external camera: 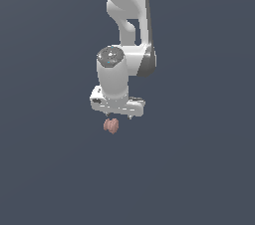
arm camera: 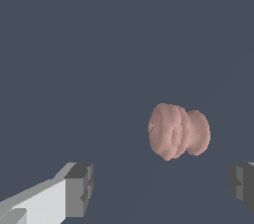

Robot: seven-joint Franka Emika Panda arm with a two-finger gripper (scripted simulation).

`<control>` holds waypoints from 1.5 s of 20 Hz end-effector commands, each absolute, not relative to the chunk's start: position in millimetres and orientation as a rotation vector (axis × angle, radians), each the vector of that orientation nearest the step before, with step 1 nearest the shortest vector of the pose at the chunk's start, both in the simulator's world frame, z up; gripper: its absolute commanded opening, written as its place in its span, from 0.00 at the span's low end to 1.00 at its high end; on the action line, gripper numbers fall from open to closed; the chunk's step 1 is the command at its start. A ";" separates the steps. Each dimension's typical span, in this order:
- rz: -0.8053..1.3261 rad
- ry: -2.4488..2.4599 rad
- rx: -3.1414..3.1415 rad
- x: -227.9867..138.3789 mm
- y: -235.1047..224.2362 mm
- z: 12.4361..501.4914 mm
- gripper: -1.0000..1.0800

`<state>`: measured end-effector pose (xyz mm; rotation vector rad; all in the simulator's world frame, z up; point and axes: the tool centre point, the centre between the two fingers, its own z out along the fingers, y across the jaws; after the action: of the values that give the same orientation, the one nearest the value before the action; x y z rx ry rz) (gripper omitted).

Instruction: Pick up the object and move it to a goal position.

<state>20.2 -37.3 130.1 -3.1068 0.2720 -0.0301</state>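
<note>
In the exterior view, the white Panda arm (external camera: 124,30) reaches down over a plain dark blue-grey surface (external camera: 45,169). Its white gripper (external camera: 118,115) points downward, and the small pinkish-brown, matte, two-lobed lumpy object (external camera: 111,126) sits just below it, toward the exterior view's left end of the hand. In the wrist view, the grey finger pads (arm camera: 79,190) stand wide apart with nothing between them, so the gripper (arm camera: 161,186) is spread and holds nothing. The object (arm camera: 178,131) lies apart from both pads.
</note>
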 end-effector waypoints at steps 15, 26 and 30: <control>0.001 0.485 -3.103 19.0 -76.0 84.5 0.96; 0.000 0.492 -3.103 18.8 -77.0 40.1 0.96; 0.000 0.492 -3.103 19.4 -77.1 39.6 0.00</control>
<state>19.2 -77.3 40.2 -3.1028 0.4930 0.0001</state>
